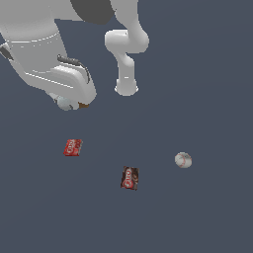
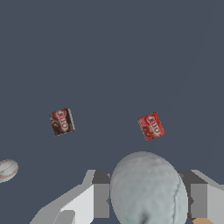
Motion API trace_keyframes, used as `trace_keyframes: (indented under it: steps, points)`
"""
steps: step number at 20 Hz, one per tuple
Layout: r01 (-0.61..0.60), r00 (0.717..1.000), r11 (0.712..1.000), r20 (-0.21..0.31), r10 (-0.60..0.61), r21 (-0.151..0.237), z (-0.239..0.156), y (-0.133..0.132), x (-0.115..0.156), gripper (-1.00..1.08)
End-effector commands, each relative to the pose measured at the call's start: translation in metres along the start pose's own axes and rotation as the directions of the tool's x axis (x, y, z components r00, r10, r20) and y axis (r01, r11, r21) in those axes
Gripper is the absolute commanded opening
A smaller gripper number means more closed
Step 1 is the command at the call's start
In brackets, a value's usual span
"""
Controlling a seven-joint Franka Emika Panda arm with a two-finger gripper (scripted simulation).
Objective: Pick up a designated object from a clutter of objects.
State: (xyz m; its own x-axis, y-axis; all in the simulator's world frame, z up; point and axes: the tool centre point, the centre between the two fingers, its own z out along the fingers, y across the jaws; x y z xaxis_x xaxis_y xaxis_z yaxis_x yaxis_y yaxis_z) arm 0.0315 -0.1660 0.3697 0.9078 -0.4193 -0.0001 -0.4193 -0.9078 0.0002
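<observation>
The gripper (image 2: 148, 199) is closed on a pale grey-white ball (image 2: 146, 188), which sits between the 2 fingers (image 2: 101, 199); in the wrist view the ball fills the gap and touches both inner faces. In the exterior view the same ball (image 1: 65, 103) shows just under the arm's hand, at the exterior view's left and far side, and it looks lifted above the floor, though I cannot tell the height for sure. A small brown-orange thing (image 1: 84, 105) is just beside it, too little visible to name.

On the floor lie 3 other items, well apart: a red packet (image 1: 72, 147) at the left, a dark brown packet (image 1: 130, 178) nearer to the camera, and a white baseball (image 1: 183, 160) at the right.

I judge the step is to carry the ball up and hold it. To do this well, the fingers should keep the same pressure, because a round thing slips out easily if the grip loosens or the wrist tilts fast. The lift should go straight and slowly. The other items are far enough, so no collision is likely.
</observation>
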Motion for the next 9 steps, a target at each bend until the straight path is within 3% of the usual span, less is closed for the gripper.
trace_keyframes:
  steps: [1,9]
  points:
    - [0.0,1.0,1.0,-0.001,0.0,0.0,-0.0027,0.0029,0.0033,-1.0]
    - [0.0,1.0,1.0,0.0,0.0,0.0,-0.0096,0.0107,0.0125,-1.0]
